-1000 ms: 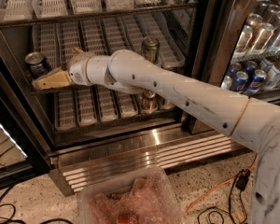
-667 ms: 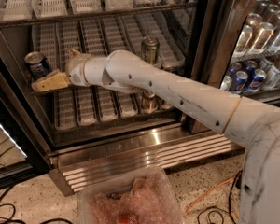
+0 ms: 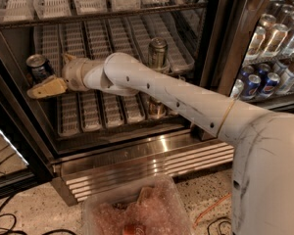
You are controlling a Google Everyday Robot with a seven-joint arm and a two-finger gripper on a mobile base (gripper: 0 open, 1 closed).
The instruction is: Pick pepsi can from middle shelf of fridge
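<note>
The pepsi can (image 3: pixel 39 66) is blue with a silver top. It stands upright at the far left of the middle shelf (image 3: pixel 95 38), on white slotted lane trays inside the fridge (image 3: pixel 213 43). My gripper (image 3: pixel 56 75) reaches in from the right on a white arm and sits right beside the can, open. One tan finger (image 3: pixel 46 88) lies in front of the can's base. The other finger (image 3: pixel 68 58) points up just to the can's right. The can is not lifted.
A taller green-gold can (image 3: pixel 158 53) stands on the same shelf behind my arm. A brown-gold can (image 3: pixel 157 107) is on the shelf below. A neighbouring cooler (image 3: pixel 264 77) holds several cans. The ribbed steel base (image 3: pixel 137 163) and a clear plastic bin (image 3: pixel 137 209) lie below.
My gripper has edged slightly left and down, closer to the pepsi can. The can has not moved.
</note>
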